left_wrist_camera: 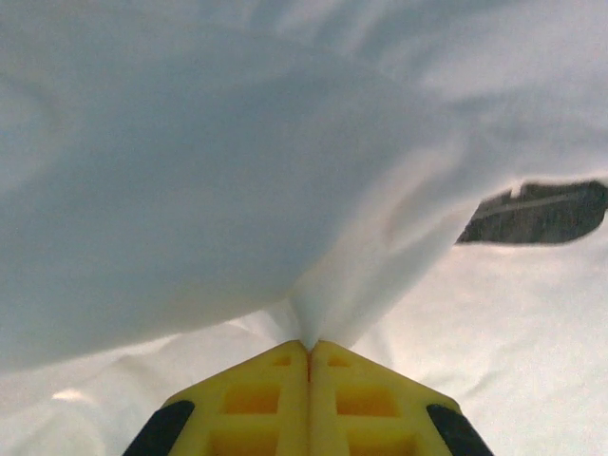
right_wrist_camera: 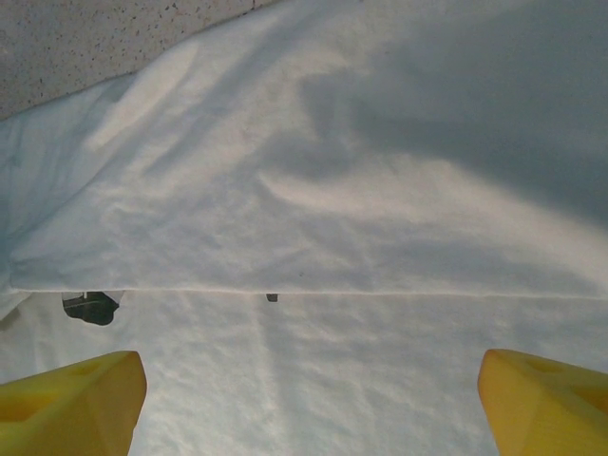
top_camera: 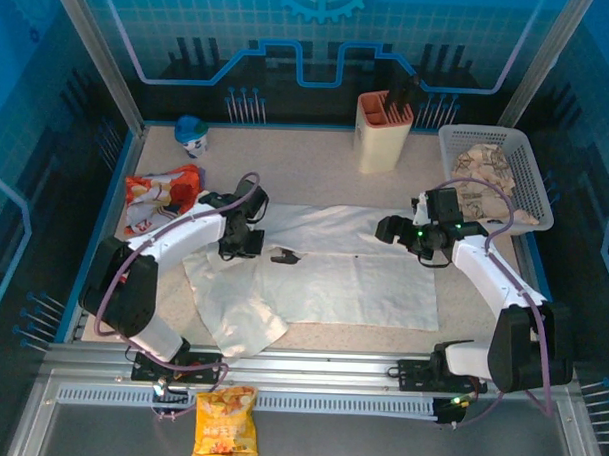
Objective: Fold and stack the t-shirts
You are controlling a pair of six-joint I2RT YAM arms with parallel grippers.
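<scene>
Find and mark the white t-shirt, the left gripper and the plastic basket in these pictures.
t-shirt point(top_camera: 362, 290), top external view, flat middle of the cloth.
left gripper point(left_wrist_camera: 309, 347), left wrist view, fingertips shut on a fold of the t-shirt.
basket point(top_camera: 485, 131), top external view, its far rim.

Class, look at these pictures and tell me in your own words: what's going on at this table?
Two robot arms are working on a white t-shirt spread across the table. The left gripper is shut on a pinch of the shirt's fabric near its left side. The right gripper hovers open over the shirt's right part, close to a straight edge in the fabric, and holds nothing. The shirt lies loosely spread and is not yet neatly folded.
</scene>
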